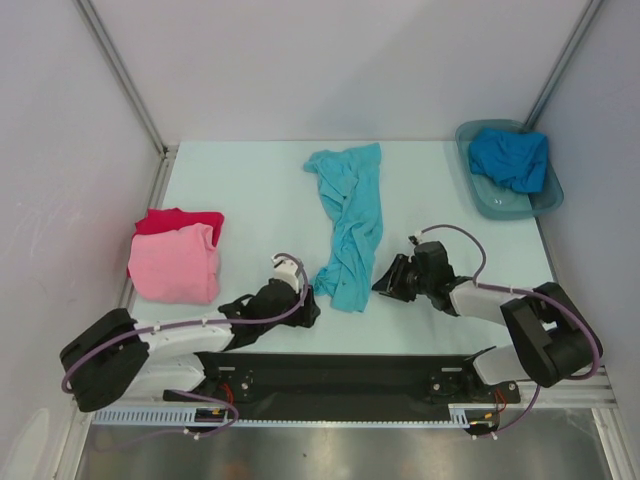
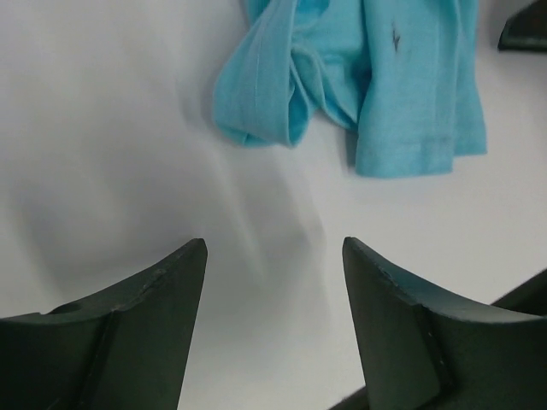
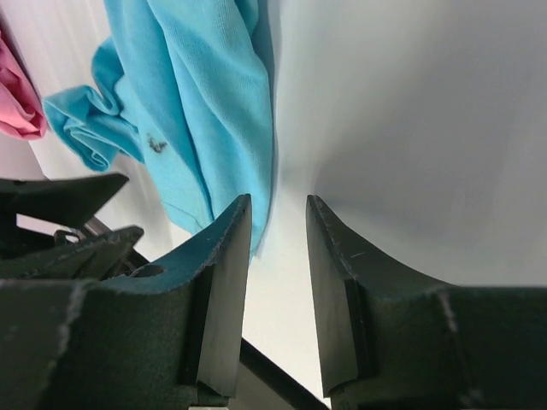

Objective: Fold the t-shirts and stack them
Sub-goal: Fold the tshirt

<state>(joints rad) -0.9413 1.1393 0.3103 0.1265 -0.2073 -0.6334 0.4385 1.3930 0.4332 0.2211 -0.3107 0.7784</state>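
A turquoise t-shirt [image 1: 350, 225] lies crumpled in a long strip down the middle of the table; it also shows in the left wrist view [image 2: 376, 77] and the right wrist view [image 3: 192, 102]. A folded pink t-shirt [image 1: 176, 264] lies on a red t-shirt [image 1: 180, 220] at the left. A deeper blue t-shirt [image 1: 510, 158] sits in the tub at the back right. My left gripper [image 1: 305, 300] is open and empty just left of the turquoise shirt's near end [image 2: 273, 243]. My right gripper [image 1: 385, 283] is open and empty just right of that end [image 3: 278, 205].
The grey translucent tub [image 1: 478, 195] stands at the back right corner. Grey walls close the table at the left, back and right. A black base rail [image 1: 330, 375] runs along the near edge.
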